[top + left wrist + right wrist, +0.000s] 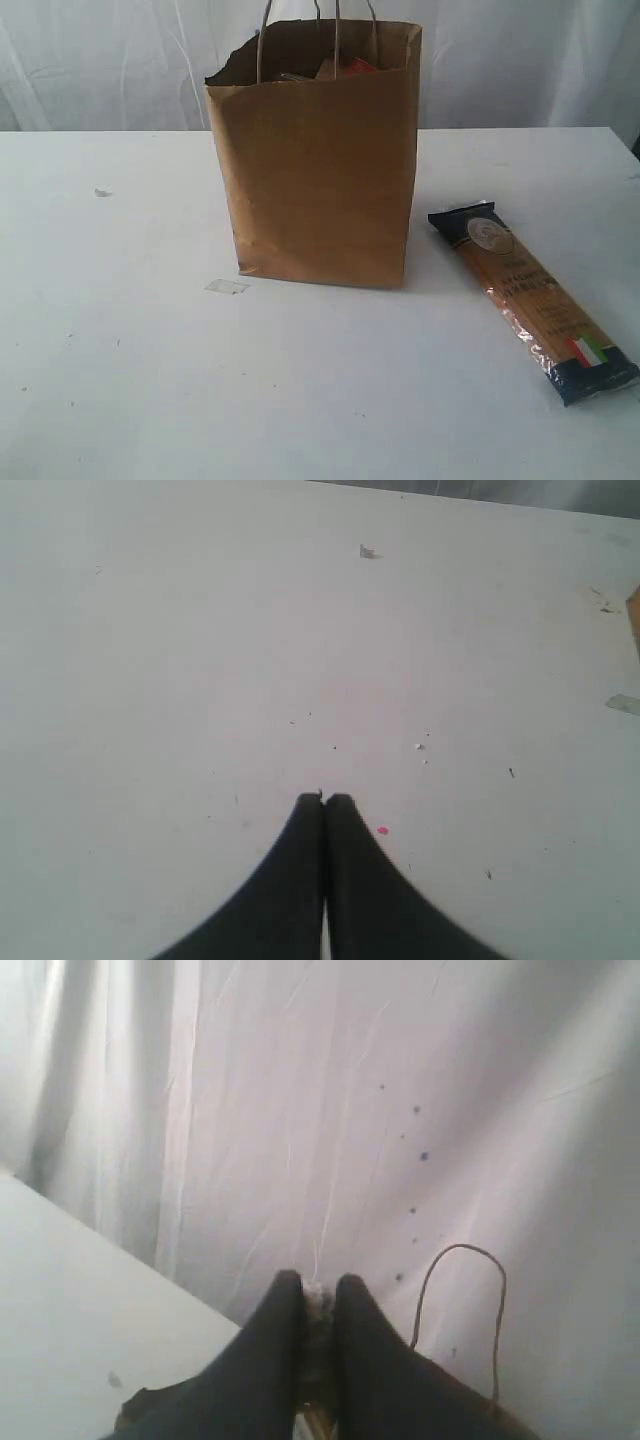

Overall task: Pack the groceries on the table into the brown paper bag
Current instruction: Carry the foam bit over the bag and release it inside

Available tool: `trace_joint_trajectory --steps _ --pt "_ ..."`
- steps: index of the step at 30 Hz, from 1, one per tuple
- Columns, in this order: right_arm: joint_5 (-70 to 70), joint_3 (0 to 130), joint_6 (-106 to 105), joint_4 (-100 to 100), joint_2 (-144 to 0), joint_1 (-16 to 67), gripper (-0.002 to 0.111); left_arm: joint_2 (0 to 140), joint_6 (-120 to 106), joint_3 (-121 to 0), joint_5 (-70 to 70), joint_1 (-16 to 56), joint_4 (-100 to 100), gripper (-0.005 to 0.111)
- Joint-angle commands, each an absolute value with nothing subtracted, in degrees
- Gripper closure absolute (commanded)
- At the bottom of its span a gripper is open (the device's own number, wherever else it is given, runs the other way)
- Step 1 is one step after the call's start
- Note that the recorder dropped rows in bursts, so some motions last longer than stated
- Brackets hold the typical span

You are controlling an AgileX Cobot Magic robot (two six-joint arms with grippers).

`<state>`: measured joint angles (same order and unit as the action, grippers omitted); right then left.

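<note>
The brown paper bag (pixel 320 170) is seen standing upright near the middle of the white worktop (pixel 150 380), its ragged rim open and its thin string handles (pixel 337 30) raised above it. Just below the rim, at the far side, the tops of packed goods are glimpsed, among them a red item (pixel 362 66); what they are cannot be made out. The long spaghetti packet (pixel 530 300) is laid flat on the worktop to the right of the bag, apart from it. It is set at a slant, with one dark end nearer the bag and the other, marked with a small flag, nearer the front edge. A small pale scrap (pixel 226 287) is found on the worktop just beside the bag's lower left corner.

The left tool (pixel 324 798) is shown over bare worktop with its two dark fingers pressed together and nothing between them; a pink speck (pixel 382 830) lies just beside its tip.

The right tool (pixel 319 1282) is pointed toward a white curtain (pixel 300 1110), with one string loop of the bag close beside it. Its fingers are drawn close with a narrow slit left between them. Something pale and blurred is seen in that slit, and whether it is pinched cannot be told.
</note>
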<state>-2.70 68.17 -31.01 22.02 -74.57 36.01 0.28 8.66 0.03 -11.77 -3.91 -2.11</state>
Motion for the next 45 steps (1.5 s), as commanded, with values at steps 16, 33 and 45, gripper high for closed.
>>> trace_joint_trajectory --steps 16,33,45 --pt "-24.32 67.87 -33.17 37.4 -89.4 30.73 0.108 0.0 8.82 0.0 -11.59 -3.97 -2.49 0.107" --pt "-16.68 67.87 -32.99 37.53 -91.5 30.7 0.08 0.0 8.82 0.0 -11.59 -3.97 -2.49 0.107" --pt "-8.29 67.87 -33.55 37.67 -87.54 30.7 0.081 0.0 8.82 0.0 -11.59 -3.97 -2.49 0.107"
